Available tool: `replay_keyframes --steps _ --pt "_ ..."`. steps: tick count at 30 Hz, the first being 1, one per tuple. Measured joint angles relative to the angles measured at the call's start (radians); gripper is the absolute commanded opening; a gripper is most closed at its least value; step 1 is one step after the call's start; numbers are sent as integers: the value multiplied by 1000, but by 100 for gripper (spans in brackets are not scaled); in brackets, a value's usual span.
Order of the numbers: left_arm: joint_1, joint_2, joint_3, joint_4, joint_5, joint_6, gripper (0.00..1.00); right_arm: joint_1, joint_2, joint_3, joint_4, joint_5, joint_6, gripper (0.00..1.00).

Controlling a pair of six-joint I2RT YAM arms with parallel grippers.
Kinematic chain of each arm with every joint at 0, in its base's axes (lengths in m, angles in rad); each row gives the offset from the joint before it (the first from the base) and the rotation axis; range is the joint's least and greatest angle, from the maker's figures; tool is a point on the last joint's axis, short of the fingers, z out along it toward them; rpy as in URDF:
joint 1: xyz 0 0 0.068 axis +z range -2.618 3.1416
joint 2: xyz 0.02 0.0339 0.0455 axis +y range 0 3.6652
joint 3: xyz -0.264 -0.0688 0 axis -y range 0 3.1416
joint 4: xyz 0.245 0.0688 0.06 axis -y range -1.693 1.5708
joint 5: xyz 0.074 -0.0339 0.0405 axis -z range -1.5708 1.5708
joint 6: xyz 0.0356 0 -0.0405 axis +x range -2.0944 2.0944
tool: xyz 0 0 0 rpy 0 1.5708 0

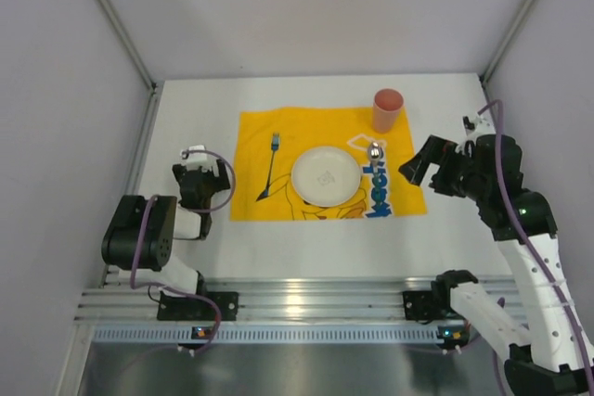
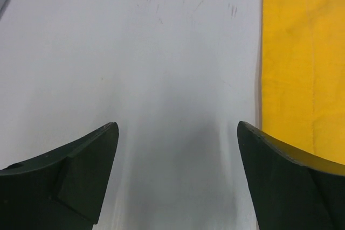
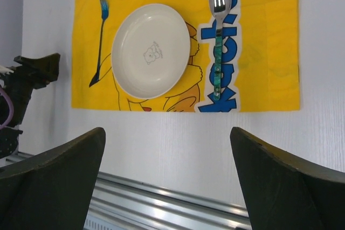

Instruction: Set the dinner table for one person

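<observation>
Seemingly the setting is all but laid, so we judge the step in hand to be clearing both arms away from the yellow cloth point(image 1: 255, 141) without disturbing it. The left gripper point(image 2: 178, 127) hangs low just off the cloth's left edge, fingers spread with nothing between them. We would lift it first, then draw it back, so that no fingertip catches the hem. The right gripper point(image 3: 167, 130), just off the cloth's right edge, is also spread wide and empty, and we would keep it high over the spoon point(image 3: 217, 41).

On the cloth, the plate point(image 1: 325, 176) sits in the middle, the fork point(image 1: 271, 166) to its left and the cup point(image 1: 387, 108) at the far right corner.

The dinner table point(image 1: 186, 118) lies under the cloth and reaches out on every side of it. It is plain white, flat and matte, with a few faint scuffs left of the cloth.
</observation>
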Motion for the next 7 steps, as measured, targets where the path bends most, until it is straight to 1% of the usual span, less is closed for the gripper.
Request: replay_keyframes --steps 3,4,7 --pt "3 2 -3 58 5 -4 99 3 14 -14 42 10 -19 100" --pt "3 2 -3 66 6 -3 99 4 16 -28 54 16 -27 97" --pt "3 2 -3 75 6 -3 99 4 14 -66 83 48 -44 100"
